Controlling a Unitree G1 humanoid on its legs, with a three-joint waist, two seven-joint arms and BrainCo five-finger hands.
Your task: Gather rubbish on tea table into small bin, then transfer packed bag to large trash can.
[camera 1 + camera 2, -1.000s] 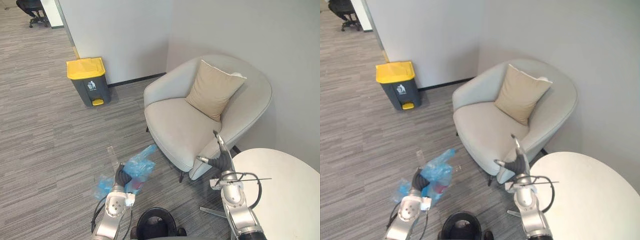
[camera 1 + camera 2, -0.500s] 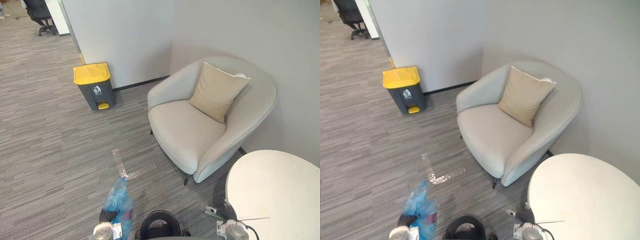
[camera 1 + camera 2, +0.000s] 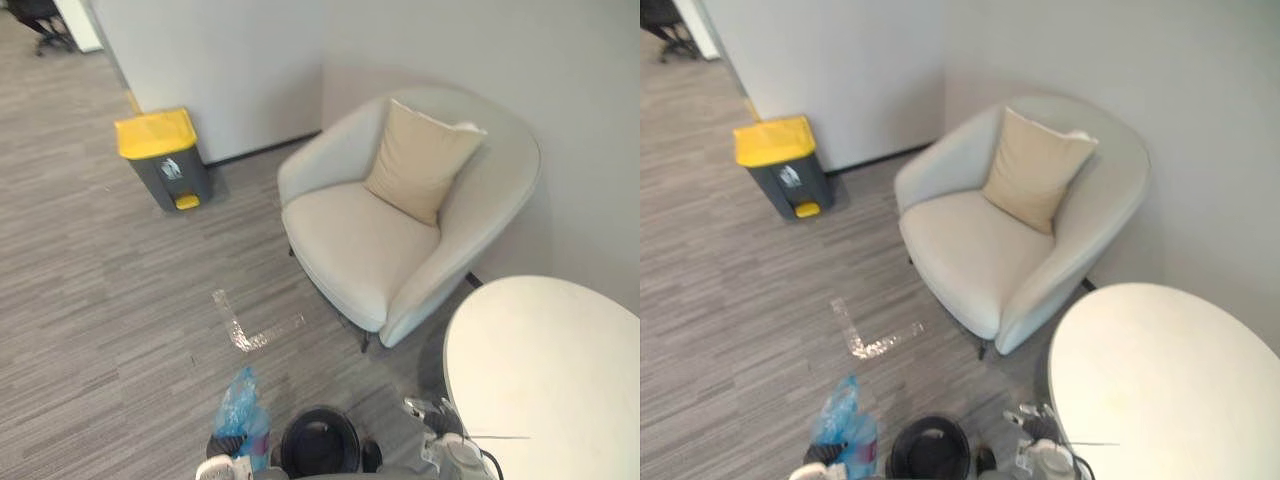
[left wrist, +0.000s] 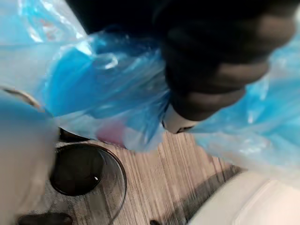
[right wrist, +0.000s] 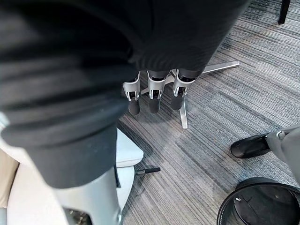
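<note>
A blue plastic bag (image 3: 238, 415) with something reddish inside hangs from my left hand (image 3: 222, 467) at the bottom of the eye views, just left of the small black bin (image 3: 320, 440). In the left wrist view the bag (image 4: 93, 89) bunches around the hand's dark cover (image 4: 211, 70), with the small bin (image 4: 89, 173) below it. The large grey trash can (image 3: 160, 155) with a yellow lid stands by the far wall, lid down. My right hand (image 5: 152, 96) hangs beside the round white tea table (image 3: 545, 370), fingers relaxed and holding nothing.
A pale armchair (image 3: 400, 230) with a beige cushion (image 3: 420, 160) stands in the corner between the table and the trash can. A strip of clear tape (image 3: 245, 330) lies on the grey carpet. The table's metal foot (image 5: 206, 69) spreads over the floor near my right hand.
Both arms have dropped to the bottom edge of the eye views. The blue bag came down with the left hand, close beside the small bin. The camera has shifted.
</note>
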